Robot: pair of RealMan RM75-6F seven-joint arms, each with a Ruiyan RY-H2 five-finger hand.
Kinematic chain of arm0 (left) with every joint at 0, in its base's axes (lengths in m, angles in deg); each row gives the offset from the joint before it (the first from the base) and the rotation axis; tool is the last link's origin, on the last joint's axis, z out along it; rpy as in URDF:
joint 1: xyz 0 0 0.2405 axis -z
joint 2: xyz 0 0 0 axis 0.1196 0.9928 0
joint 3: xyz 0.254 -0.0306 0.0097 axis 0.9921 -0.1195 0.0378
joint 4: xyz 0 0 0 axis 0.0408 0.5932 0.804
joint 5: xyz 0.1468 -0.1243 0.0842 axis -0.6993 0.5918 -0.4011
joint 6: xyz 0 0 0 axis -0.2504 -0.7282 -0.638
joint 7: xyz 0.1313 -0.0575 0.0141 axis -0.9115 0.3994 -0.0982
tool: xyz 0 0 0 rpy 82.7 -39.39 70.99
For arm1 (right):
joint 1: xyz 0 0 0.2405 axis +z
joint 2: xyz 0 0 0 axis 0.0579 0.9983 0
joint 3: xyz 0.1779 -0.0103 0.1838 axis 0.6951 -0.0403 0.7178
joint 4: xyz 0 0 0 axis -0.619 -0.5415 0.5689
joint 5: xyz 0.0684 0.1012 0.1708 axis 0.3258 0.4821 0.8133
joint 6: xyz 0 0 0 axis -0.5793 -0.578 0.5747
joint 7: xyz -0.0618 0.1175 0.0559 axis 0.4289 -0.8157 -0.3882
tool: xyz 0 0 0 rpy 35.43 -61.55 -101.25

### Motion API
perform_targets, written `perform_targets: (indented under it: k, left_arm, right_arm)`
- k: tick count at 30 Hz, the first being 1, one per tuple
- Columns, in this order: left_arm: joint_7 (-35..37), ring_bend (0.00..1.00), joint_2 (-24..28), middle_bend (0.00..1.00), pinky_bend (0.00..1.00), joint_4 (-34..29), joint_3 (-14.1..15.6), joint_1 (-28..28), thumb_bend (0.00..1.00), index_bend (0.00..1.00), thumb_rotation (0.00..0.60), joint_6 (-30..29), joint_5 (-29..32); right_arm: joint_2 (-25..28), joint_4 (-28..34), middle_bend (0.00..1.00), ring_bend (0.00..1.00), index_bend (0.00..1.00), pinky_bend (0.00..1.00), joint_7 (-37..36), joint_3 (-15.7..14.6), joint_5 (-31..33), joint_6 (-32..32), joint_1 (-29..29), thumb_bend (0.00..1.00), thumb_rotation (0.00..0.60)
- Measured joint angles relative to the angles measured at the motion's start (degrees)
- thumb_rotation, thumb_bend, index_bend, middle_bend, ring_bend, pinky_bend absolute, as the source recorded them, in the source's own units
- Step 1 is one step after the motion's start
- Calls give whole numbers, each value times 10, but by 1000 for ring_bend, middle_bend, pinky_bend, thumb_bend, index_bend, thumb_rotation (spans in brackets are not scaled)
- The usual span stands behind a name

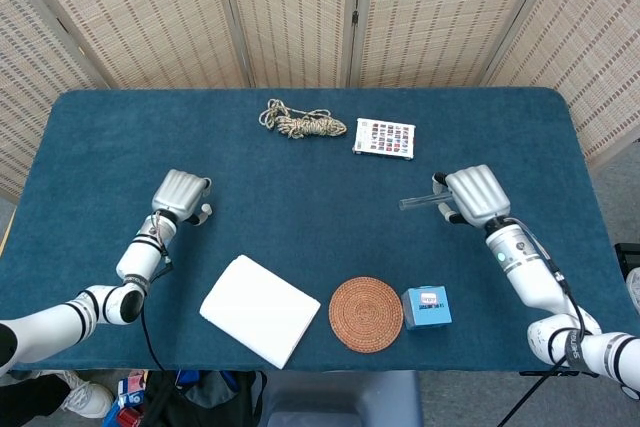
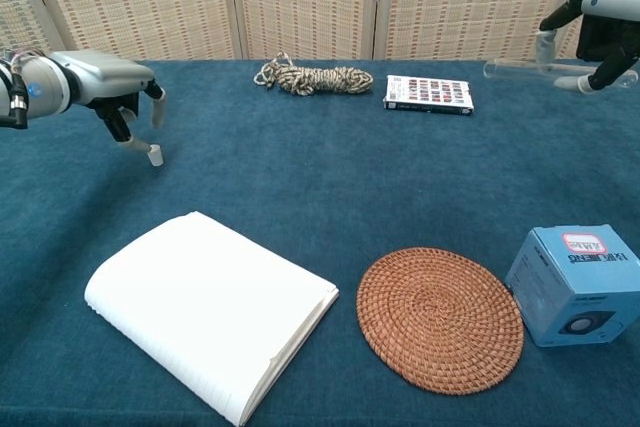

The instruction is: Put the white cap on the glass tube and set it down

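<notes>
The small white cap (image 2: 155,156) stands on the blue table near its left side; in the head view it (image 1: 203,212) peeks out beside my fingers. My left hand (image 2: 108,79) (image 1: 180,194) is low over it, the thumb just left of the cap and another finger hanging above it, apart. I cannot see a firm grip. My right hand (image 1: 474,195) (image 2: 606,19) grips the clear glass tube (image 1: 415,203) (image 2: 515,69) level above the table at the right, its free end pointing left.
A coiled rope (image 1: 303,124) and a colour-grid card (image 1: 384,138) lie at the back. Near the front sit a white folded pad (image 2: 210,312), a woven round coaster (image 2: 440,317) and a blue box (image 2: 575,285). A wicker screen stands behind.
</notes>
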Motion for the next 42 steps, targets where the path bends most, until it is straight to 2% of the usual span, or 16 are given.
perform_targets:
  k: [1,2,4,6,8,10,13,15,30,42]
  left_arm:
    - [-3,627,0,688,911,-1,-2,0,250,396,494,-3,1]
    - [-4,505,0,580,817,-2,-3,-1,250,392,481,-6,3]
    - [-6,247,4,339,478,-10,-9,-2,250,382,450,-9,7]
    - [-5,89,10,185,213,-22,-15,-4,250,377,465,-11,11]
    - [-5,20,15,115,109,-28,-17,-5,250,376,505,-11,10]
    - [-5,0,16,70,45,-28,-17,-6,249,376,532,-6,8]
    - [0,0,14,19,0,-25,-18,-9,249,378,587,-3,2]
    - [6,0,10,3,0,-21,-19,-11,249,379,600,-4,-4]
    - [37,0,-40,0,0,53,-20,-25,253,400,600,11,-55]
    - [47,0,-60,0,0,83,-30,-31,299,435,600,24,-70]
  right_arm:
    - [0,0,1000,1000,958,1000,0,0,0,0,0,448,600]
    - [1,0,1000,1000,958,1000,1,0,1,0,0,448,600]
    - [1,1,1000,1000,958,1000,1,0,2,1,0,447,600]
    - [1,1,1000,1000,958,1000,1,0,2,2,1,447,600]
    - [0,1,1000,1000,958,1000,1,1,2,3,1,447,600]
    - [0,0,1000,1000,958,1000,0,1,2,3,1,447,600]
    - [0,0,1000,1000,958,1000,0,1,3,4,1,447,600]
    - [0,-1,1000,1000,958,1000,0,1,3,4,1,447,600]
    - [-4,-7,1000,1000,958,1000,-1,0,6,7,1,447,600]
    - [-6,-11,1000,1000,958,1000,-4,-1,6,8,0,447,600]
